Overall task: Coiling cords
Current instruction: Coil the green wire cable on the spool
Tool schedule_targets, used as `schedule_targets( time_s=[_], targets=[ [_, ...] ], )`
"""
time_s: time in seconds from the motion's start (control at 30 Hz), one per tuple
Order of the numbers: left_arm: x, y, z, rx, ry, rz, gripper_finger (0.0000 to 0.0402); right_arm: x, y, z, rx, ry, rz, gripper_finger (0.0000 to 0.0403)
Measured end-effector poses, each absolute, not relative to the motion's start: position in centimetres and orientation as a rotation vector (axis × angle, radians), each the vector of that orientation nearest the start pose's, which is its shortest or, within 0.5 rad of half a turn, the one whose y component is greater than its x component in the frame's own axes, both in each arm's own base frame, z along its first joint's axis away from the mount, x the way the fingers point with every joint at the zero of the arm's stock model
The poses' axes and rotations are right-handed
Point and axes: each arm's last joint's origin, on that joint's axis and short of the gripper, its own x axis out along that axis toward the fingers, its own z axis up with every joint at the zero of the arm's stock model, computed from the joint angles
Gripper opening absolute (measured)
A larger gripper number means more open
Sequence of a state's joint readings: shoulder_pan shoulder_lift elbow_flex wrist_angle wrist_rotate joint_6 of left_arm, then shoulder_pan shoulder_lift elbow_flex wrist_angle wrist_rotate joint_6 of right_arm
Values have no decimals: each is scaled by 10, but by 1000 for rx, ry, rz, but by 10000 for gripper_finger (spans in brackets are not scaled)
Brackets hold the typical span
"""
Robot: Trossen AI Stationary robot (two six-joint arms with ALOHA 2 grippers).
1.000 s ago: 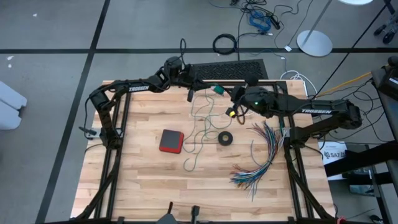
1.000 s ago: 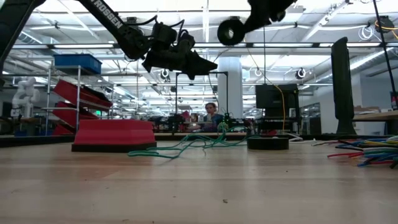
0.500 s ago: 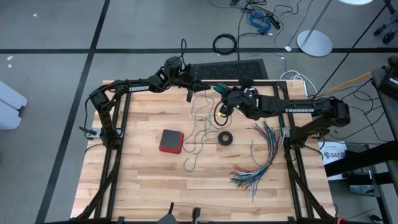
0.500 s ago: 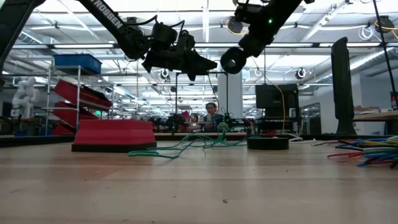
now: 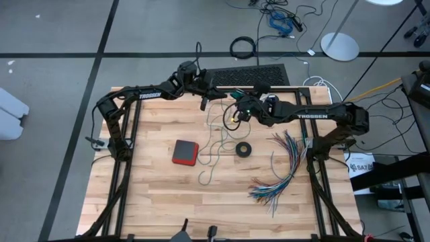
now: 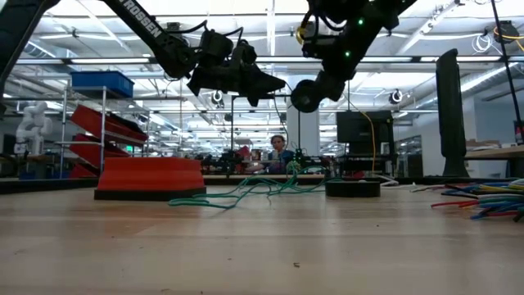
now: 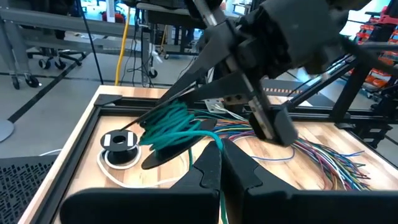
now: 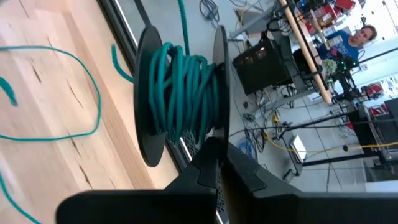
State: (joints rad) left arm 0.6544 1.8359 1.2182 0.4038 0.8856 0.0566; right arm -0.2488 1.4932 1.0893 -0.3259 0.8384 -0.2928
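The teal-green cord is partly wound on a black spool (image 8: 183,93), which hangs in the air over the far middle of the table. My right gripper (image 8: 214,149) is shut on the spool, seen in the low view as a dark disc (image 6: 305,94). My left gripper (image 7: 217,155) is level beside it, shut on the cord's free run. The rest of the teal-green cord (image 5: 213,144) lies in loose loops on the table. The white cord and its round black-and-white piece (image 7: 118,142) lie flat by the far edge. My left gripper pinches the teal-green cord (image 7: 216,138) between its two fingertips and comes at it level from the table's left. From the fingers the cord runs a short way up to the spool's winding in a slight curve, clear of the table. My right gripper pinches the rim of one spool flange (image 8: 214,134) between its two fingers. It slants down from the table's right. The spool is lifted clear and tipped, its flanges on edge.
A fan of multicoloured wires (image 5: 279,168) covers the right part of the table. A small black ring (image 5: 243,149) and a red block (image 5: 185,152) lie near the middle. Most of the near half of the wooden table (image 5: 175,208) is free.
My right gripper has come down and toward the table's left with the spool, rolling as it went. The spool now hangs lower, close in front of my left gripper's fingertips.
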Motion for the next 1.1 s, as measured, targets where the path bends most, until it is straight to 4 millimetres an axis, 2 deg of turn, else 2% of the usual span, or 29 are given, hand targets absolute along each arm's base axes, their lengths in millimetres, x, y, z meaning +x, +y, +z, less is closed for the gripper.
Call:
schedule_targets(
  time_s=[0.57, 0.87, 1.1],
  targets=[
    [341, 227, 255, -137, 91, -241, 1, 301, -109, 260, -407, 870, -921, 0],
    [355, 209, 256, -222, 100, -197, 1, 311, -120, 266, -330, 708, -1005, 0],
    [364, 199, 256, -229, 90, -92, 6, 314, -126, 275, -286, 577, -1065, 0]
  ],
)
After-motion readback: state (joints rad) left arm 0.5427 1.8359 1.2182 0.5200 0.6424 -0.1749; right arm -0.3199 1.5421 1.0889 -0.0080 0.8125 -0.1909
